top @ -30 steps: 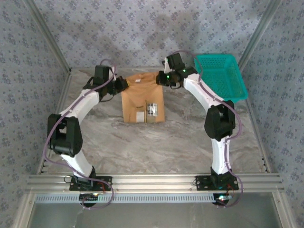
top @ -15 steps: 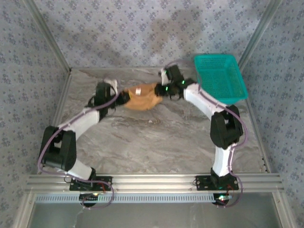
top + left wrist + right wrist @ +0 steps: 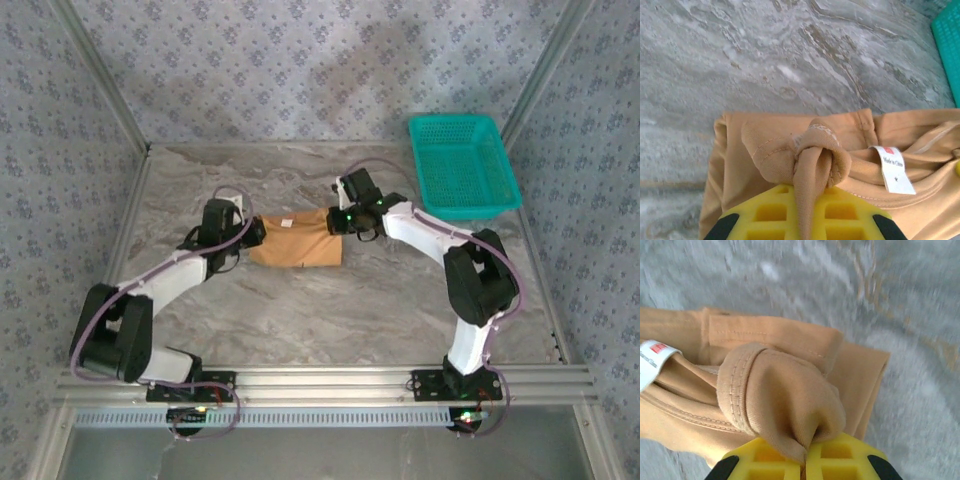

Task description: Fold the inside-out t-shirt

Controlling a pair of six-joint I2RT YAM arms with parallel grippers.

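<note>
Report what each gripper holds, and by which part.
Both hold the t-shirt: the left gripper pinches a bunched fold of stitched edge at its left end, the right gripper a bunched hem fold at its right end.

I count one t-shirt on my screens, with one white label on it. There is one teal basket. I have two arms to work with, one left arm and one right arm. Each ends in one pair of jaws, so two pairs in all, with two yellow fingers apiece. One table carries the lot.
</note>
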